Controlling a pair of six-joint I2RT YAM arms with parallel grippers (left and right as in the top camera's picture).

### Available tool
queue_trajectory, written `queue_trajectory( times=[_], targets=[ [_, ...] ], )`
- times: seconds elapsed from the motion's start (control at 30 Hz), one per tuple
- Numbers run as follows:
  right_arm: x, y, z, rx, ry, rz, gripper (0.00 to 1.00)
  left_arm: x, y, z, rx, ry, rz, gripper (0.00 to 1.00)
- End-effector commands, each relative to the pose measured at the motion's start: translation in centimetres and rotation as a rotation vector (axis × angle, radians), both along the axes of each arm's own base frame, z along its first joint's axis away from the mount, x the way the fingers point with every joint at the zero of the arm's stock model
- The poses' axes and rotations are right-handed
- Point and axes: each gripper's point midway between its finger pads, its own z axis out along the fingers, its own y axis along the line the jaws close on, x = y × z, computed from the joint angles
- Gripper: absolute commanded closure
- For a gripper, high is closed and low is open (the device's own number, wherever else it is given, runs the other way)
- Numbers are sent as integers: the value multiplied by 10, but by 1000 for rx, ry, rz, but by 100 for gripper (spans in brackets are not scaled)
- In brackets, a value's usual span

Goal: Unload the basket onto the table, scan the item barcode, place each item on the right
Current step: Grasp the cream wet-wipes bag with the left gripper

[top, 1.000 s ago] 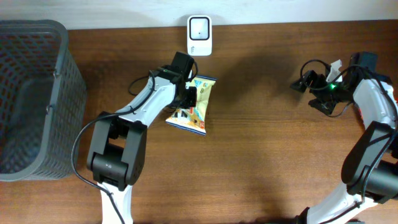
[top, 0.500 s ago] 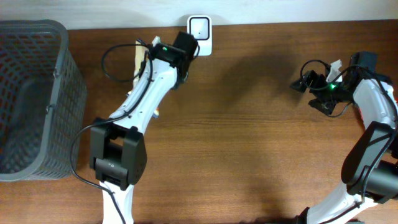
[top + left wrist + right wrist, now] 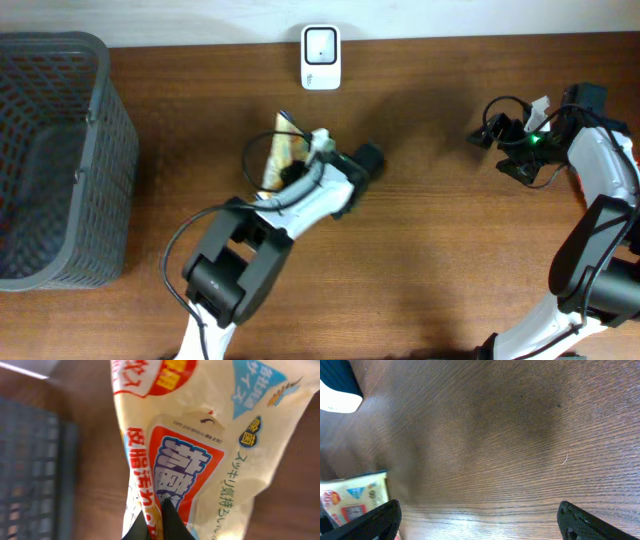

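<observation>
Left tool (image 3: 159,510): pinching the wipes packet (image 3: 200,435) by its edge. Right tool (image 3: 477,522): standing wide, empty. Working the presenting step; next, probably needing barcode turned toward scanner (image 3: 321,57).

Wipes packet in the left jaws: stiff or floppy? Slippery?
Probably floppy: the wipes packet looks like thin printed film, creased where the left gripper pinches it. Likely light, since one small pinch carries it. The smooth film could slip.
</observation>
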Motion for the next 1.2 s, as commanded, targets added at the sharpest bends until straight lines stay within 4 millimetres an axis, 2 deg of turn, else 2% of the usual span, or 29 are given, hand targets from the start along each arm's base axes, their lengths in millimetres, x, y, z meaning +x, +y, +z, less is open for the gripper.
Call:
queue_trajectory(
  times=[0.0,0.03,0.1,0.23,0.3,0.33,0.37,0.4,0.43,0.47,0.5,0.53,0.57,0.6,0.63,0.67,0.8,0.87,0.9,0.97,1.03,1.17],
  targets=[
    [0,0,0,3,2,-5,1,-26,-40,-19,-118,77,-62,90],
    [0,0,0,3,2,-5,1,-30,-47,-18,-117,78,-83,89],
    [0,0,0,3,2,-4,1,-34,-55,-17,-108,71,-108,100],
    [0,0,0,3,2,-5,1,-23,-47,-4,-113,46,-79,100],
    [0,0,0,3,2,-5,1,-15,-51,12,-188,59,-58,95],
    [0,0,0,3,2,-5,1,-9,-53,27,-242,66,-43,80],
    [0,0,0,3,2,-4,1,-5,-54,38,-274,66,-34,56],
    [0,0,0,3,2,-5,1,0,-52,57,-303,59,-21,40],
    [0,0,0,3,2,-4,1,4,-49,73,-316,51,-10,32],
    [0,0,0,3,2,-5,1,7,-44,92,-327,40,2,13],
    [0,0,0,3,2,-5,1,8,-41,105,-339,37,7,11],
    [0,0,0,3,2,-5,1,5,-44,109,-361,54,4,14],
    [0,0,0,3,2,-5,1,0,-52,103,-406,96,-3,36],
    [0,0,0,3,2,-5,1,-7,-60,92,-451,153,-7,42],
    [0,0,0,3,2,-5,1,-14,-67,81,-489,204,-11,39],
    [0,0,0,3,2,-5,1,-21,-70,67,-507,245,-11,27],
    [0,0,0,3,1,-4,1,-30,-52,24,-408,275,-13,24],
    [0,0,0,3,2,-5,1,-31,-51,2,-372,305,-88,11],
    [0,0,0,3,2,-5,1,-31,-51,-7,-371,304,-95,10],
    [0,0,0,3,2,-5,1,-28,-54,-25,-398,270,-106,9],
    [0,0,0,3,2,-5,1,-27,-54,-35,-411,253,-112,9],
    [0,0,0,3,2,-5,1,-27,-54,-39,-411,252,-118,16]
  ],
)
